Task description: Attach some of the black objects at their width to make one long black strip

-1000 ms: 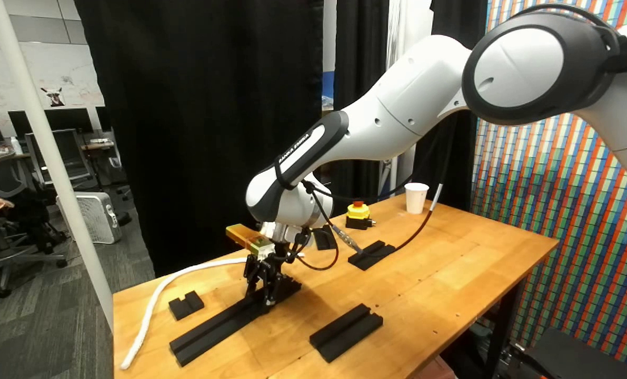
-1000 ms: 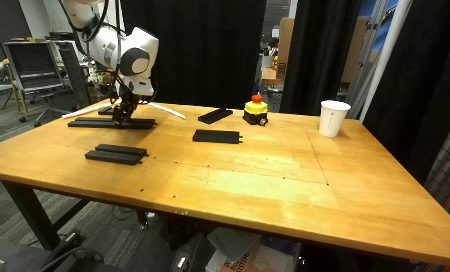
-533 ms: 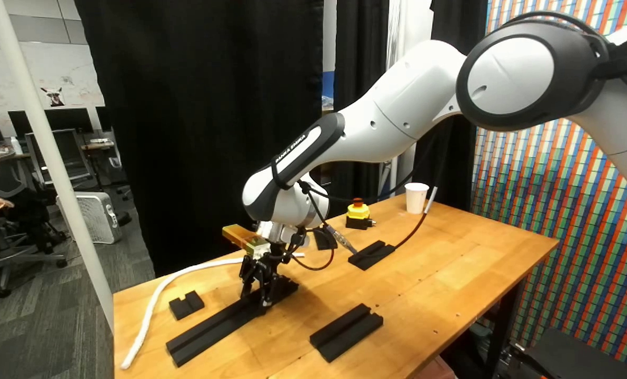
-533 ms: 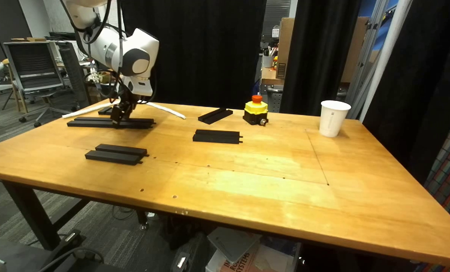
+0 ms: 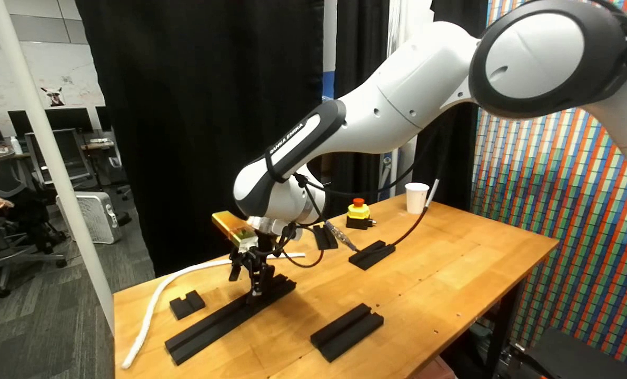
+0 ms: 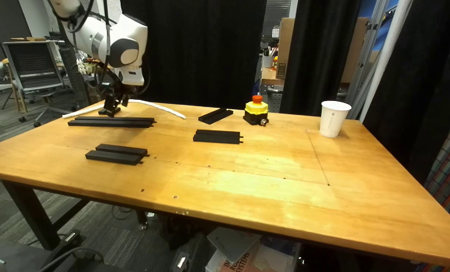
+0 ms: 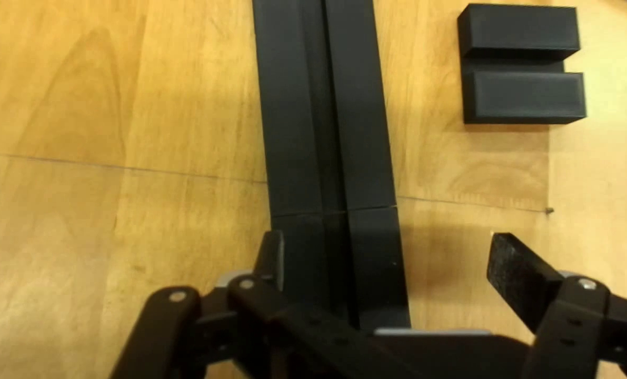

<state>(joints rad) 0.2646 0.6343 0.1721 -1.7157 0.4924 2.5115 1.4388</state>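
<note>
Long black strip (image 5: 231, 318): flat on the table (image 6: 266, 204), two grooved bars (image 7: 292, 131) end to end, hairline seam across the join in the wrist view. Small pegs at one end.

Hand (image 7: 387, 239) over the strip, near the seam, fingers (image 7: 268, 260) spread wide apart. Wrist view: one overlaps the strip's edge, its mate stands well off the opposite edge. Contact with the strip: cannot tell.

Short notched block (image 7: 529, 97) near the strip, on the same side as that outlying finger. White curved strip (image 5: 156, 292) past the block, apart from the black one.

First loose bar (image 5: 346, 330) on the strip's side away from the block, roughly parallel. Second loose bar (image 6: 217, 139) off the pegged end, roughly parallel too. Third loose bar (image 6: 215, 116) off the same end, at a slant. All three grooved, clear of the strip.

Well beyond the pegged end: red-topped button (image 6: 256, 109), then white cup (image 6: 333, 119), upright, farthest from the strip.
</note>
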